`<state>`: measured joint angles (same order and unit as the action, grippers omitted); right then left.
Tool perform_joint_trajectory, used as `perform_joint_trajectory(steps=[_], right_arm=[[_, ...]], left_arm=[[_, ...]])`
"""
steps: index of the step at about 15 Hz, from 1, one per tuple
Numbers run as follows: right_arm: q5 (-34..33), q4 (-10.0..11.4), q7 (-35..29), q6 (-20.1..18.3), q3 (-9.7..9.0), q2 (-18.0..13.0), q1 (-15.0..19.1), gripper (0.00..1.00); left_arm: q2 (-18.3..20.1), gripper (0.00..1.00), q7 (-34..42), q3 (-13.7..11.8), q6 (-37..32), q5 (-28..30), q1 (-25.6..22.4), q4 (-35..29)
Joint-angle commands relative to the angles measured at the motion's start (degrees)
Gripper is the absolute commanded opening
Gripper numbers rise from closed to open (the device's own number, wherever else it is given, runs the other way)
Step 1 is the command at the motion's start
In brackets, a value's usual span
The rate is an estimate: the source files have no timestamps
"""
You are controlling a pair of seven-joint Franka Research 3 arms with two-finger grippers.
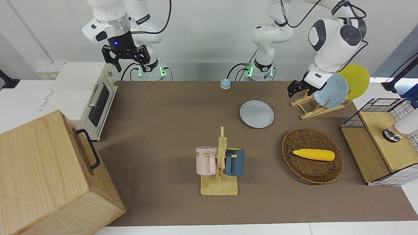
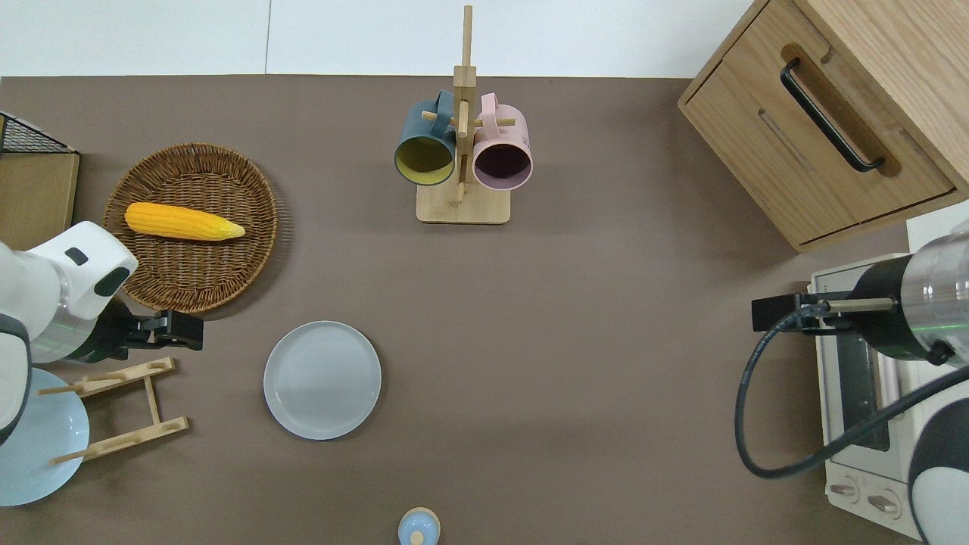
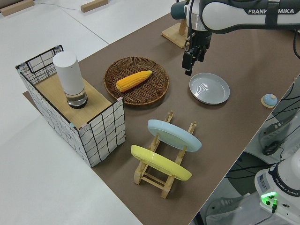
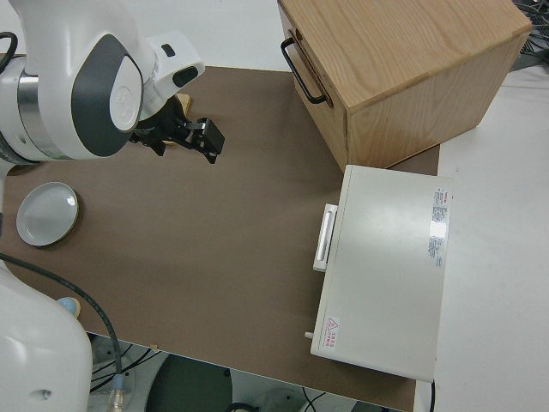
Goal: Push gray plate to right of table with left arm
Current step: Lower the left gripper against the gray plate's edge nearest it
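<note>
The left gripper (image 2: 182, 331) is hanging in the air over bare surface between the basket (image 2: 193, 227) and the wooden rack (image 2: 121, 412), and it is pointing toward the right arm's end. Its fingers are apart.

Reading the overhead view as a clock face, the gray plate (image 2: 322, 380) is lying at about four o'clock from the gripper, near it but not touching. The plate is resting flat on the surface (image 2: 568, 341), roughly midway between the mug stand (image 2: 463, 144) and the robots' edge, a little toward the left arm's end of centre. It is round, so it has no long axis to line up with; any contact on the rim should do.

The push has to run toward three o'clock, and the gripper is sitting on the nine o'clock side of the plate, which is the side it needs. It is looking a little high and a little toward twelve, so my guess is that it should be dropping down and shifting toward six before meeting the rim. The left arm (image 1: 329, 42) is plainly the nearer one. The right arm is parked.

The path toward three o'clock is showing only brown surface up to the oven (image 2: 855, 393).
</note>
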<state>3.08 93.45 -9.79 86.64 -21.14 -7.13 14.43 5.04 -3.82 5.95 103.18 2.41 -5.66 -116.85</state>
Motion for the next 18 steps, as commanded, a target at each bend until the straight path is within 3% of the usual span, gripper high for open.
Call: perform_joint_trajectory(steps=[1,7,12,18], right_arm=[[1.23,1.56,-0.58,0.02,-0.83,-1.57,1.39,0.996],[1.23,1.56,-0.58,0.02,-0.83,-1.57,1.39,0.996],[1.23,1.56,-0.58,0.02,-0.83,-1.57,1.39,0.994],[1.23,1.56,-0.58,0.02,-0.83,-1.57,1.39,0.996]], left_arm=[[1.55,0.98,1.01,0.21,2.9,2.15,-0.49,-6.01],[1.55,0.96,1.01,-0.15,9.13,4.36,-0.67,-13.83],[1.11,0.95,1.09,-0.06,22.04,9.54,-0.32,-25.16],[0.33,0.9,0.57,1.61,24.34,11.74,0.3,-26.5]])
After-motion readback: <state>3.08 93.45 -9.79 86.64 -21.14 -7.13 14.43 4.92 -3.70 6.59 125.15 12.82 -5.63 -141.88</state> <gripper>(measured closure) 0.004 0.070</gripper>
